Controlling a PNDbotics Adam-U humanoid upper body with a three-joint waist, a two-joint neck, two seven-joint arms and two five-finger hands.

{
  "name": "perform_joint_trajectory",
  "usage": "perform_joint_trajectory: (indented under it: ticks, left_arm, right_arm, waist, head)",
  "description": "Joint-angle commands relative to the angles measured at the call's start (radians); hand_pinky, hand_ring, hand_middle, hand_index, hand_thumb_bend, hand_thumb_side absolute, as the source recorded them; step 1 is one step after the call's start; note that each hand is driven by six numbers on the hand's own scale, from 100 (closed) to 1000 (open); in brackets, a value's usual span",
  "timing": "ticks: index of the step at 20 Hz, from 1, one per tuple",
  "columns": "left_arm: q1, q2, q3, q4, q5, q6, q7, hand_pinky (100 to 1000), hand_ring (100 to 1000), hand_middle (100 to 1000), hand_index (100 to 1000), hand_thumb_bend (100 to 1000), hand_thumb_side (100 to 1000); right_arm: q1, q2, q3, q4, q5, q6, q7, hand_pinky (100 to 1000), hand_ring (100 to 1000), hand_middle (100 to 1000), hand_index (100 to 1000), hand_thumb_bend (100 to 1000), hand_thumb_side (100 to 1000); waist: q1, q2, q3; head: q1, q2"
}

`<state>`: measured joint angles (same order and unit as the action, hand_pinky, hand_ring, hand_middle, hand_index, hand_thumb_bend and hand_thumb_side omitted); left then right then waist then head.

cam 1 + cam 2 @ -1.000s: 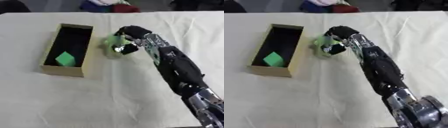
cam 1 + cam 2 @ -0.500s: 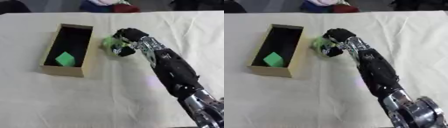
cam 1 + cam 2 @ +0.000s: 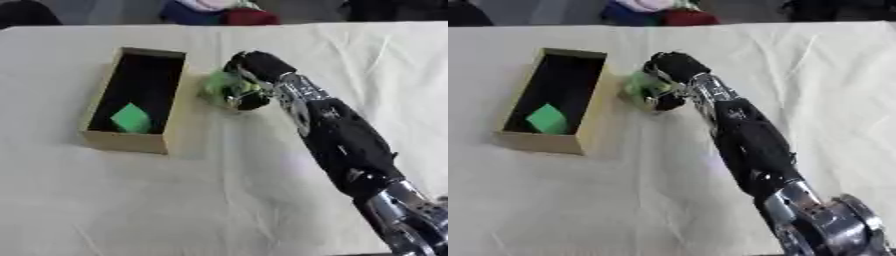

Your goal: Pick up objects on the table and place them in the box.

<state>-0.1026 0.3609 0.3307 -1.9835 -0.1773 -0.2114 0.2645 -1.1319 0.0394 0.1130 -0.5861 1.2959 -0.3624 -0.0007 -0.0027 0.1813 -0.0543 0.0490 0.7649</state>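
A tan cardboard box [image 3: 179, 112] with a dark inside lies at the left of the table, and a green block [image 3: 131, 118] rests in its near half. My right hand [image 3: 255, 75] reaches in from the lower right and is shut on a light green object [image 3: 219, 85], which it holds just right of the box's right wall. Fingers cover much of that object, so its shape is unclear. My left hand shows in neither view.
The table is covered with a cream cloth [image 3: 219, 200]. Dark, blue and red items [image 3: 219, 12] lie past the far edge. My right forearm [image 3: 346, 145] slants across the right half of the table.
My right hand has closed further on the green object, barely moving from its place by the box's right wall. The box and the green block inside have not moved.
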Motion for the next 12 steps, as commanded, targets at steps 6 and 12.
perform_joint_trajectory:
  ticks: [6, 12]
  left_arm:
    - [-0.004, 0.015, 0.010, -0.016, -0.007, 0.000, -0.008, 738, 628, 722, 847, 100, 769]
    - [-0.005, 0.016, 0.009, -0.016, -0.005, -0.001, -0.012, 738, 628, 723, 847, 100, 768]
  right_arm:
    - [-0.061, -0.013, 0.026, -0.124, -0.071, 0.011, 0.022, 658, 600, 411, 569, 100, 259]
    - [-0.099, 0.007, 0.036, -0.196, -0.095, 0.010, 0.030, 660, 604, 416, 575, 100, 236]
  waist:
    - [0.002, -0.024, 0.003]
    - [0.001, -0.025, 0.008]
  head:
    - [-0.001, 0.005]
    - [-0.003, 0.005]
